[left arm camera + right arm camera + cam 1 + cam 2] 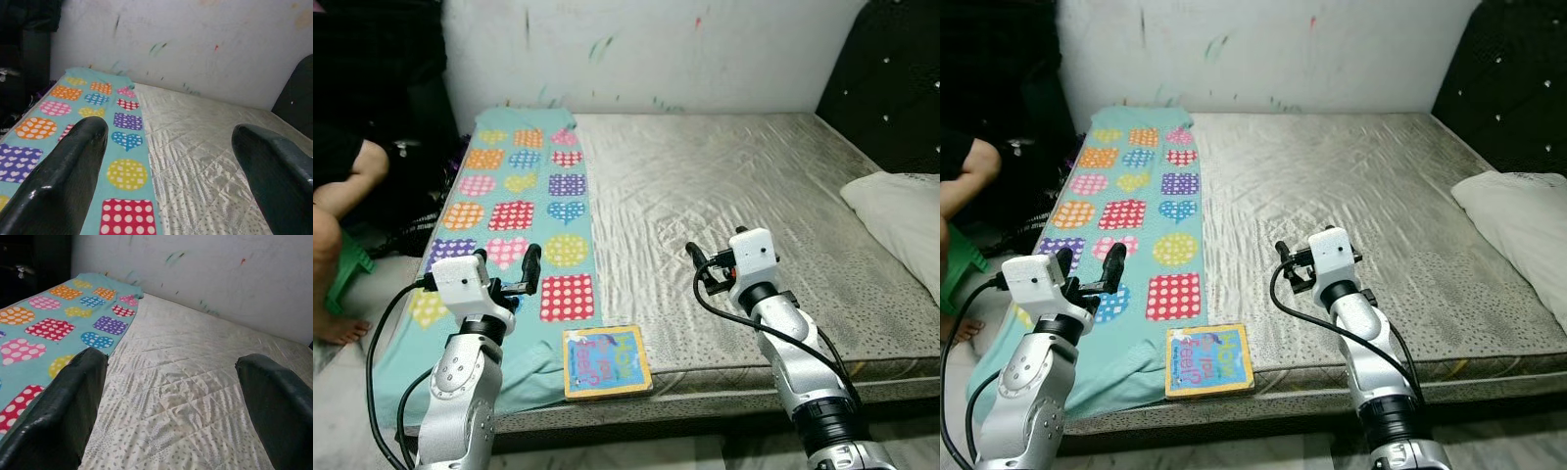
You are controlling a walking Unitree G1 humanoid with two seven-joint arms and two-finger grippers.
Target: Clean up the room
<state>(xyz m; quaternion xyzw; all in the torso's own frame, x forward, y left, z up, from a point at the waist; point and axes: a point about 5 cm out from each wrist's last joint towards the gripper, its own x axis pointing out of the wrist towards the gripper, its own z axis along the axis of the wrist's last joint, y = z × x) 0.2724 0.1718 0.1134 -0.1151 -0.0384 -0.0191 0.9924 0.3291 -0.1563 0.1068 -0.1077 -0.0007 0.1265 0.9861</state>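
Both spread-fingered, empty, left gripper (509, 270) and right gripper (702, 266) flank a colourful book (605, 360) lying flat at the mattress (754, 186) edge.

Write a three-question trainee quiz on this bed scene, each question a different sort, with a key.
1. True or false: the book lies at the bed's near edge, partly on the blanket.
2. The pillow lies on the robot's: A left, B right.
3. Fill in: the fingers of the left gripper and right gripper are both ____.

Key: 1 true; 2 B; 3 open.
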